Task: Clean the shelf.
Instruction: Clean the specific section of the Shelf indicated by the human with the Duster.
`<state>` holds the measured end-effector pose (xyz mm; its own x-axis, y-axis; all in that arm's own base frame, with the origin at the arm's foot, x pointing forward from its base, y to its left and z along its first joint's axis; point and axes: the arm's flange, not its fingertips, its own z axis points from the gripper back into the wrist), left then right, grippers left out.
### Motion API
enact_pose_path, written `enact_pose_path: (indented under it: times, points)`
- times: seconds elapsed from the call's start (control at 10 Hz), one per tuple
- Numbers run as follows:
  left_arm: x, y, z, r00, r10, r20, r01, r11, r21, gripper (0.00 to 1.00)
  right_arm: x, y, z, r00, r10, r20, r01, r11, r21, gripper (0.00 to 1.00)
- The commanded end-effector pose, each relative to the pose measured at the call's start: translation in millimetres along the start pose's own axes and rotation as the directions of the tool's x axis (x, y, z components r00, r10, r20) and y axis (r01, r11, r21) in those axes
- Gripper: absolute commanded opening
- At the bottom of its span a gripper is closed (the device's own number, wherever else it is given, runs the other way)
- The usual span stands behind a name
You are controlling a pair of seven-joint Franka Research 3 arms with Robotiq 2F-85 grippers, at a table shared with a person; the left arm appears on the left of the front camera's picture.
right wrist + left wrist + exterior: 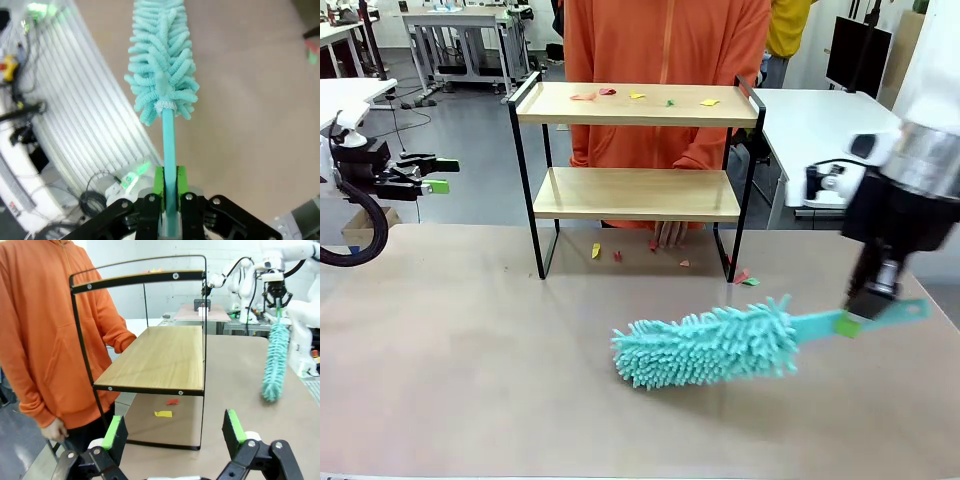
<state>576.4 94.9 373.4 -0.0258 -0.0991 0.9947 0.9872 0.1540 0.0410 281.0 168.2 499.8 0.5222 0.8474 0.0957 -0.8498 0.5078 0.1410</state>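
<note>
The shelf (635, 105) stands at the table's far side, two light wooden boards in a thin black frame. Small coloured paper scraps (638, 96) lie on its top board. In the left wrist view the shelf (160, 357) is seen end-on. My right gripper (875, 305) is shut on the handle of a teal fluffy duster (710, 345), whose head hangs low over the table in front of the shelf. The duster (162, 60) runs straight out from the shut green pads (159, 186). My left gripper (438, 174) stands open at the far left, off the table, its pads (113, 432) empty.
A person in an orange top (665, 40) stands behind the shelf, one hand (670, 234) resting on the table under it. More paper scraps (596, 251) lie on the brown tabletop (470, 340) around the shelf's feet. A white table (820, 125) stands at the right rear.
</note>
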Motion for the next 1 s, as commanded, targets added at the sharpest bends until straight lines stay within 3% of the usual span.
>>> enact_pose_path:
  times: [0.0, 0.3, 0.5, 0.6, 0.7, 0.9]
  points:
    - [3, -1, 1, 1.000, -0.007, -0.004, 0.007, 1.000, -0.001, 1.00, 62, -8, -12, 0.993, -0.113, 0.042, 0.116, 0.990, -0.080, 0.13]
    - [3, -1, 1, 1.000, -0.007, -0.004, 0.007, 1.000, -0.001, 1.00, 123, -21, -44, 0.965, -0.221, 0.141, 0.237, 0.965, -0.113, 0.13]
    - [3, -1, 1, 1.000, -0.007, -0.004, 0.007, 1.000, -0.001, 1.00, 138, -6, -48, 0.946, -0.222, 0.235, 0.246, 0.966, -0.078, 0.13]
    - [3, -1, 1, 1.000, -0.007, -0.004, 0.007, 1.000, -0.001, 1.00, 129, 2, -35, 0.959, -0.246, 0.141, 0.257, 0.964, -0.066, 0.13]
    - [3, -1, 1, 1.000, -0.007, -0.004, 0.007, 1.000, -0.001, 1.00, 134, -18, -52, 0.961, -0.208, 0.180, 0.227, 0.970, -0.091, 0.13]
    - [3, -1, 1, 1.000, -0.007, -0.004, 0.007, 1.000, -0.001, 1.00, 134, -18, -52, 0.961, -0.208, 0.180, 0.227, 0.970, -0.091, 0.13]
